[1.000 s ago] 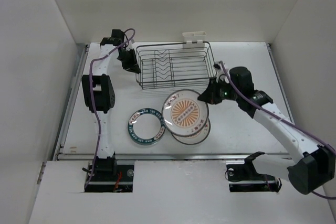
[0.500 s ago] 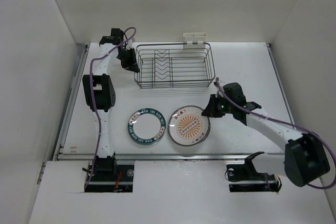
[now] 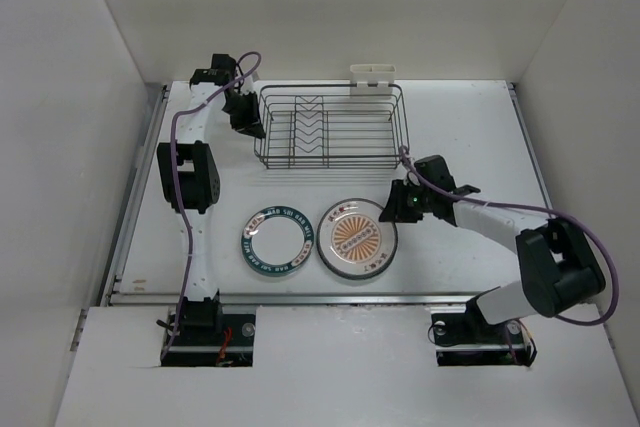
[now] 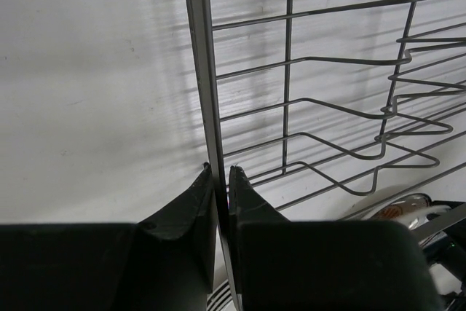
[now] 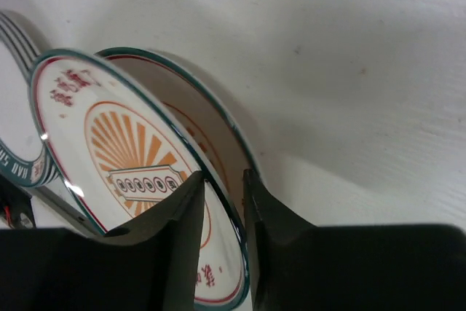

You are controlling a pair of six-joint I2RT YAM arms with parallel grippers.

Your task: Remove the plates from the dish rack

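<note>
The dish rack [image 3: 330, 129], a dark wire basket, stands at the back with no plates in its slots. My left gripper [image 3: 246, 117] is shut on the rack's left edge wire [image 4: 200, 49], as the left wrist view [image 4: 220, 171] shows. A teal-rimmed plate [image 3: 278, 240] lies flat in front. Beside it an orange sunburst plate [image 3: 358, 237] rests tilted on a second sunburst plate [image 5: 211, 129]. My right gripper [image 3: 400, 209] is letting go of the upper plate [image 5: 124, 158] at its right rim, jaws on either side of it [image 5: 224, 176].
A cream plastic holder [image 3: 372, 74] is clipped to the rack's far edge. White walls enclose the table on the left, back and right. The teal-rimmed plate [image 5: 14, 107] lies close to the left of the stacked pair.
My right gripper has brought the sunburst plate down and forward onto the other sunburst plate. The left gripper has stayed on the rack's edge.
</note>
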